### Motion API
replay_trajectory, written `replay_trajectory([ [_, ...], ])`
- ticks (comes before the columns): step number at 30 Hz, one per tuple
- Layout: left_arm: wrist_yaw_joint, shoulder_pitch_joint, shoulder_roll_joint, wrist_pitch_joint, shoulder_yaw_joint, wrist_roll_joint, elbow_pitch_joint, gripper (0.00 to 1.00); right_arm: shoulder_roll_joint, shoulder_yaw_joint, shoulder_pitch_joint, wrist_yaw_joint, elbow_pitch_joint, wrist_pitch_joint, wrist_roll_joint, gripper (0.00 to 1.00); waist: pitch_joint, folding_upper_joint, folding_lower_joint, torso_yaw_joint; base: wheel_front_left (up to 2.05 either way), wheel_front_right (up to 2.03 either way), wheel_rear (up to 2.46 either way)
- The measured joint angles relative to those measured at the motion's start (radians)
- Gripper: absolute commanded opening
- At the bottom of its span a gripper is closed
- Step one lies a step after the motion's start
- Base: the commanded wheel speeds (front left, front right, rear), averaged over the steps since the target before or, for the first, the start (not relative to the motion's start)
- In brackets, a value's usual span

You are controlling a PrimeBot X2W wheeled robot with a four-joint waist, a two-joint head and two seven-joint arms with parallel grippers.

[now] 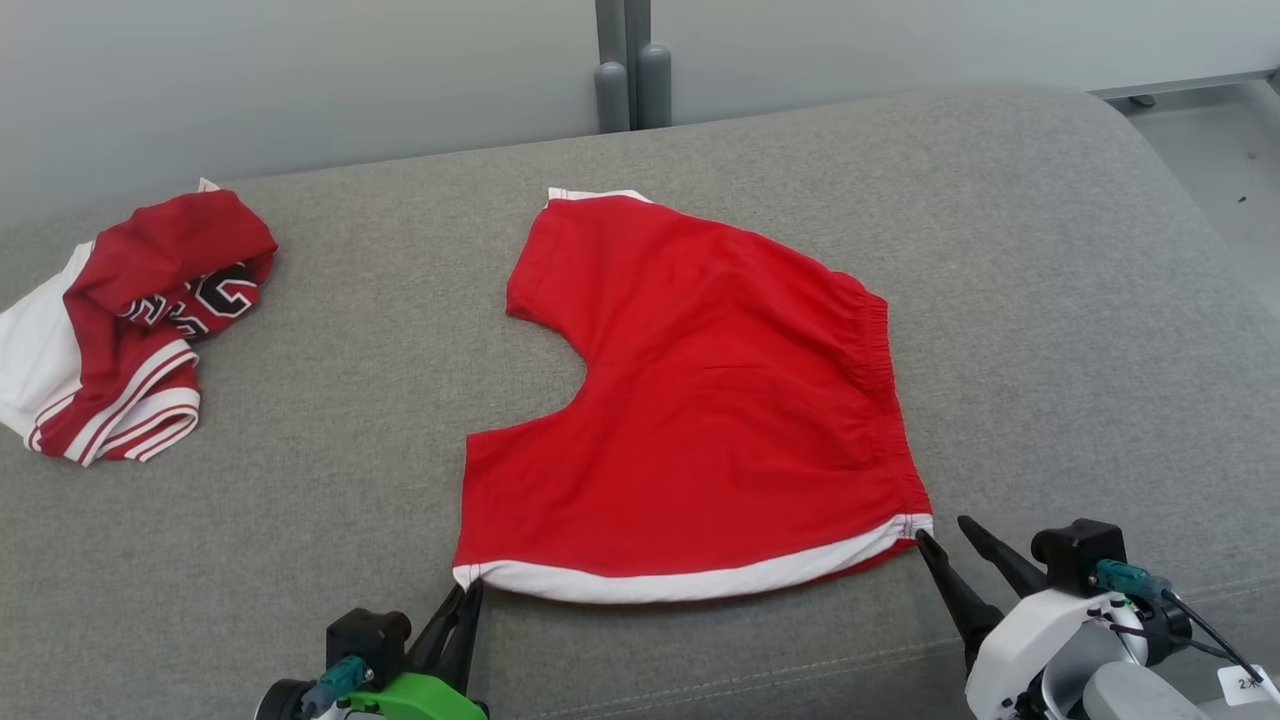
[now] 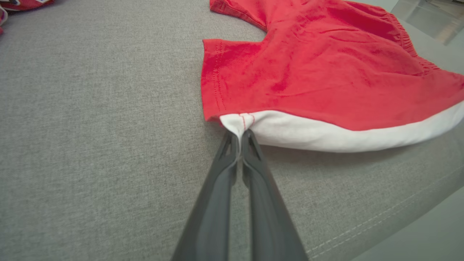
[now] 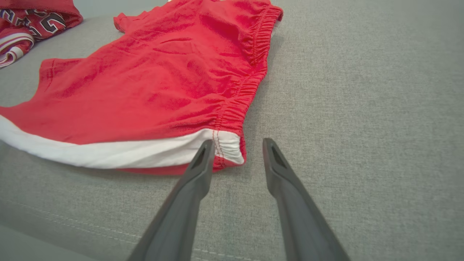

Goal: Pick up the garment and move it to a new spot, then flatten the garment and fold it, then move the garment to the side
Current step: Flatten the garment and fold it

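The garment (image 1: 700,400) is a pair of red shorts with a white side band and an elastic waist, spread flat on the grey cushion (image 1: 400,400). My left gripper (image 1: 468,592) is shut on its near left corner; the left wrist view shows the white corner (image 2: 235,125) pinched between the fingertips of that gripper (image 2: 240,135). My right gripper (image 1: 940,530) stands open at the near right corner by the waistband. In the right wrist view the garment (image 3: 152,83) has that corner lying between the two tips of the gripper (image 3: 237,143), the left tip touching the white band.
A second crumpled red and white garment (image 1: 120,320) with dark lettering lies at the cushion's far left. The cushion's front edge and seam (image 2: 380,217) run just below both grippers. A grey wall and a post (image 1: 630,70) stand behind.
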Motion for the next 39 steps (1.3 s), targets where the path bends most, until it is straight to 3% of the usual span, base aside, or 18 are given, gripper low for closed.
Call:
replay_trajectory([
  [10, -0.006, -0.010, 0.000, 0.000, 0.002, 0.001, -0.045, 0.00, 0.018, 0.049, -0.080, 0.017, 0.075, 0.018, -0.009, 0.66, 0.042, 0.0000, 0.0000, 0.037, 0.00, 0.00, 0.00],
  [11, -0.008, -0.010, 0.000, 0.000, 0.002, 0.001, -0.047, 0.00, 0.020, 0.054, -0.089, 0.017, 0.083, 0.021, -0.009, 0.59, 0.045, 0.0000, 0.0000, 0.039, 0.00, 0.00, 0.00],
  [12, -0.008, -0.011, 0.000, 0.000, 0.001, 0.002, -0.047, 0.00, 0.021, 0.060, -0.095, 0.018, 0.093, 0.028, -0.009, 0.44, 0.047, 0.0000, 0.0000, 0.041, 0.00, 0.00, 0.00],
  [15, -0.008, -0.011, 0.000, 0.000, 0.001, 0.005, -0.049, 0.00, 0.027, 0.070, -0.104, 0.018, 0.115, 0.029, -0.008, 0.21, 0.051, 0.0000, 0.0000, 0.045, 0.00, 0.00, 0.00],
  [16, -0.008, -0.011, 0.000, 0.000, 0.000, 0.006, -0.050, 0.00, 0.028, 0.072, -0.104, 0.020, 0.119, 0.029, -0.007, 0.01, 0.051, 0.0000, 0.0000, 0.045, 0.00, 0.00, 0.00],
  [25, -0.008, -0.011, -0.001, 0.000, 0.064, -0.033, -0.145, 0.00, 0.036, 0.056, -0.118, 0.026, 0.086, -0.003, 0.023, 0.00, 0.049, 0.0000, 0.0000, 0.034, 0.00, 0.00, 0.00],
  [39, -0.004, 0.032, -0.004, 0.000, 0.163, -0.067, -0.350, 0.00, -0.006, 0.061, -0.109, 0.028, -0.049, -0.021, 0.056, 0.00, 0.011, 0.0000, 0.0000, -0.007, 0.00, 0.00, 0.00],
])
